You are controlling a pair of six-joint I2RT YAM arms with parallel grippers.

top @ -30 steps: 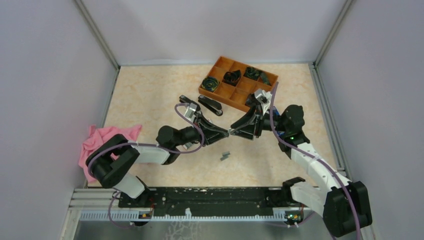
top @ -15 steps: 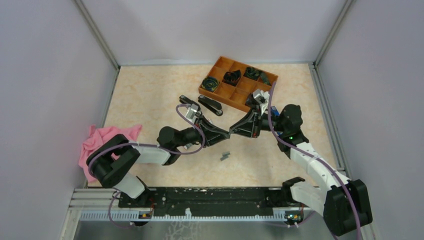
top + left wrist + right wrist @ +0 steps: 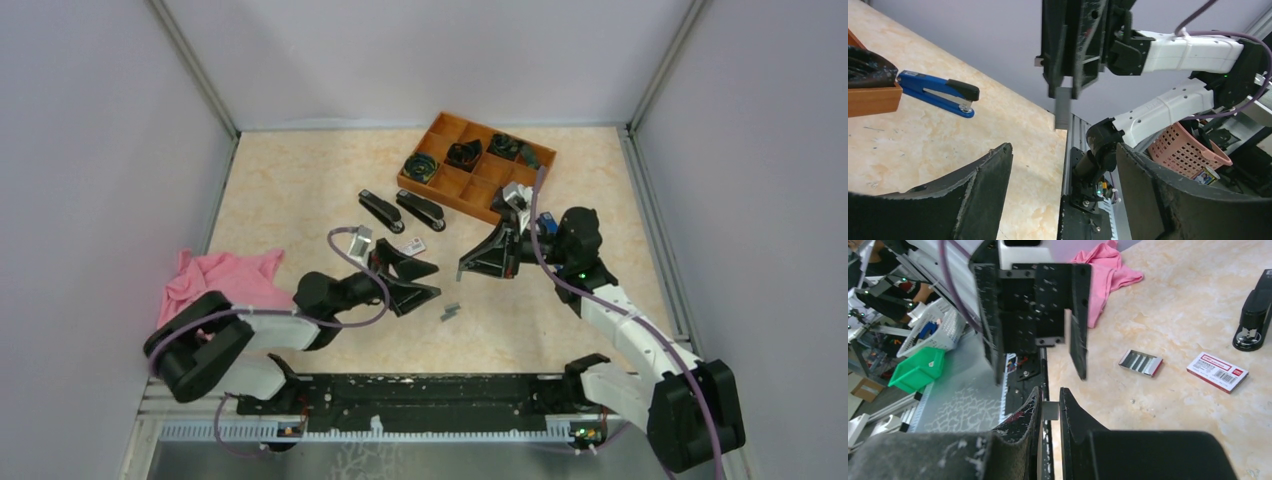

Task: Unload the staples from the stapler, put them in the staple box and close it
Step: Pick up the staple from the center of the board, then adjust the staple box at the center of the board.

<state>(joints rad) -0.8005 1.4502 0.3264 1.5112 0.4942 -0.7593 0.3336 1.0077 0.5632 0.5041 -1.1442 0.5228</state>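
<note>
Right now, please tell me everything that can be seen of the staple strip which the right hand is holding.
The staple strip is a short, flat, silvery-grey metal piece; its ribs are too small to see here. The right hand pinches one end between its two fingertips, and the rest juts out past them. Its free end touches nothing. It points towards the front edge of the table, and the open left hand does not reach it.
</note>
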